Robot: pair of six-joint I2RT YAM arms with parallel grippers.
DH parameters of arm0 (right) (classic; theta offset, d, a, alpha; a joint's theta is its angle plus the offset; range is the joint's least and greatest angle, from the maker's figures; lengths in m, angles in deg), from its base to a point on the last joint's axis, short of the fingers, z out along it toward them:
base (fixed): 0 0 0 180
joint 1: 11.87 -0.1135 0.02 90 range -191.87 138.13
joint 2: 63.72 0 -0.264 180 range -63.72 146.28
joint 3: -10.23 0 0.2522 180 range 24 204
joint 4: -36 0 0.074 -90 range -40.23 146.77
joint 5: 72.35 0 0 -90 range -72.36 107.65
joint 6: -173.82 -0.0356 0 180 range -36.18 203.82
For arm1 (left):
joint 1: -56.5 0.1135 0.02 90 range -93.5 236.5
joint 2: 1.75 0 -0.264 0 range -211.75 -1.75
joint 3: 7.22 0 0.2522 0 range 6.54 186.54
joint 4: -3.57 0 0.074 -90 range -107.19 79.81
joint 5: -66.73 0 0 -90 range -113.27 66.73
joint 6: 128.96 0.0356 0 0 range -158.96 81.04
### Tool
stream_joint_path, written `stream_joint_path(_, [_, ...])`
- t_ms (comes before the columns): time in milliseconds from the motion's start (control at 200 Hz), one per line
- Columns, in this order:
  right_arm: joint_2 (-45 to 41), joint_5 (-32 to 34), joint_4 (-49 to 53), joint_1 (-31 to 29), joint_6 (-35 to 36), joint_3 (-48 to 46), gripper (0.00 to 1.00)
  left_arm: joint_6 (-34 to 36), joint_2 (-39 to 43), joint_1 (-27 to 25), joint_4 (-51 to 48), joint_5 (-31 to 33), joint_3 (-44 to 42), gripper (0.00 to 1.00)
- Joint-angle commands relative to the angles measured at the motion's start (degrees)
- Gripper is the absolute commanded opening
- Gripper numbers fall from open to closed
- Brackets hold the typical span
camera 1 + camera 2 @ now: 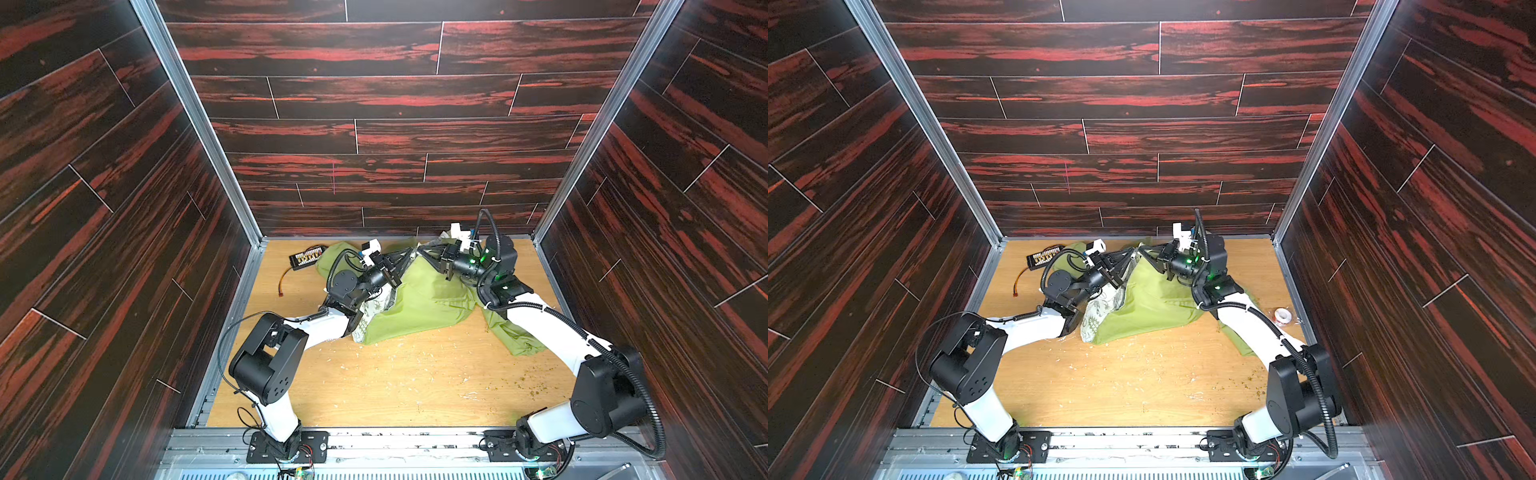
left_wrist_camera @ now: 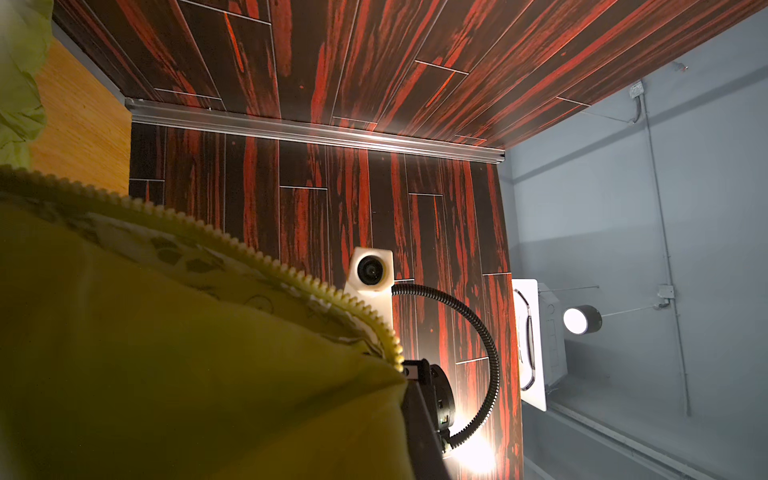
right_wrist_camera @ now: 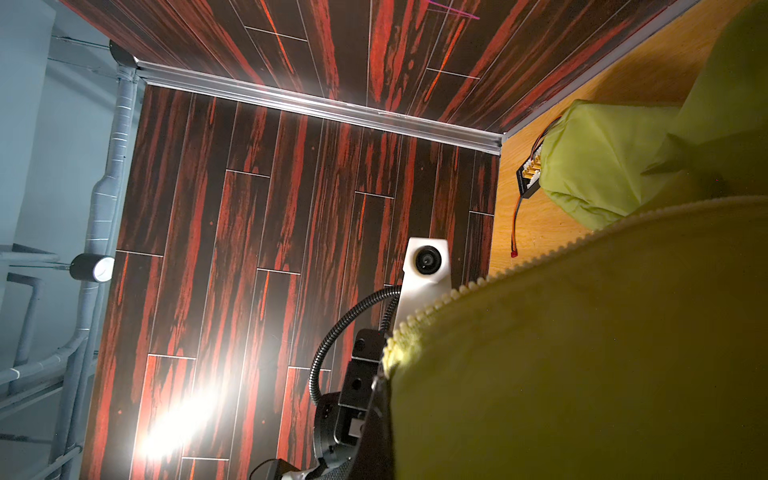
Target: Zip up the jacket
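The left fingers (image 1: 403,258) and right fingers (image 1: 430,250) are each pinched shut on a front edge of the jacket (image 1: 419,299). They meet almost tip to tip at the far side of the tabletop (image 1: 395,382) and lift the green cloth into a peak. The rest lies spread beneath the arms. The zipper teeth (image 2: 266,262) run unjoined. I'd keep both edges taut and level, line the ends up squarely, and keep the lining clear.
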Motion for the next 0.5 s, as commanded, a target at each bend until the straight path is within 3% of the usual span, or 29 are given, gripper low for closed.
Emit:
stream_joint_path(0, [-2.04, -5.86, 4.14, -3.49, 1.45, -1.80, 0.00, -3.82, 0.59, 0.40, 6.02, 3.44, 4.36, 0.00])
stream_joint_path(496, [-1.79, -6.07, 2.74, -3.72, 3.86, -2.12, 0.00, -14.23, 0.29, 0.37, 6.08, 4.64, 9.78, 0.00])
